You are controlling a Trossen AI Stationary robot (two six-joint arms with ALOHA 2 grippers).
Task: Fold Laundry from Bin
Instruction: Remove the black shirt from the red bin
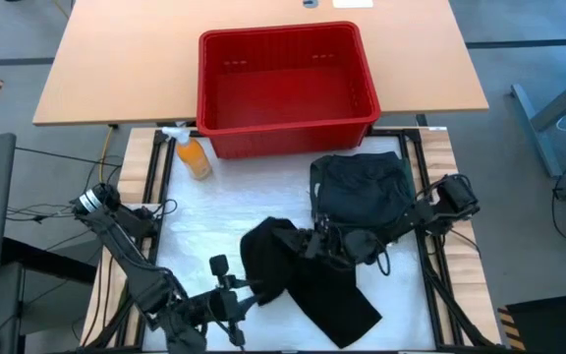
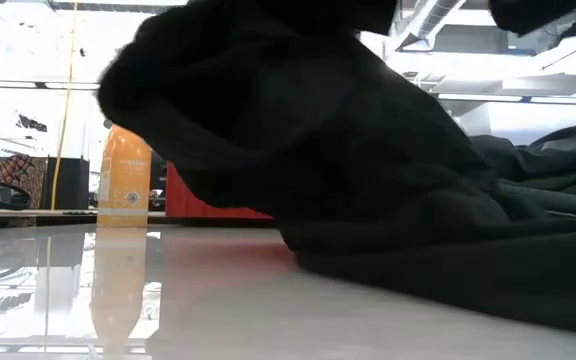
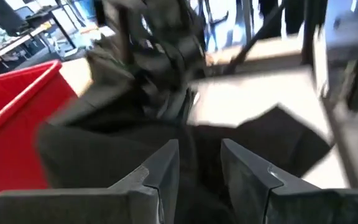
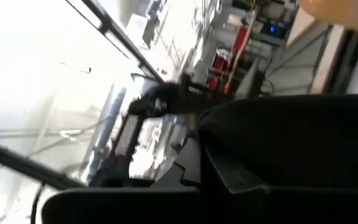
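While I watch from above, the work surface reads as a white sheet (image 1: 204, 211) stretched inside a dark frame, set on a pale wooden table (image 1: 116, 59) that runs back toward a grey floor. The red bin (image 1: 285, 88) stands at the far edge of the sheet, with nothing that I can see inside it. Just beside its left corner lies an orange spray bottle (image 1: 193, 155), which in the low view stands mirrored in the glossy surface (image 2: 126, 185).

The laundry is out on the sheet in two heaps: a dark olive-green piece (image 1: 362, 187) folded near the bin's right corner, and a black cloth (image 1: 303, 275) spread toward the near edge.

My left gripper (image 1: 249, 293) sits at the near-left side of the black cloth; its fingers (image 3: 166, 165) stand partly apart with dark fabric between them, though I cannot tell whether they truly grip it. My right gripper (image 1: 314, 242) is closed down tight at the seam between the two heaps, and black fabric is bunched against it.

Beyond the table, the low view shows a bright room with pale ceiling beams.
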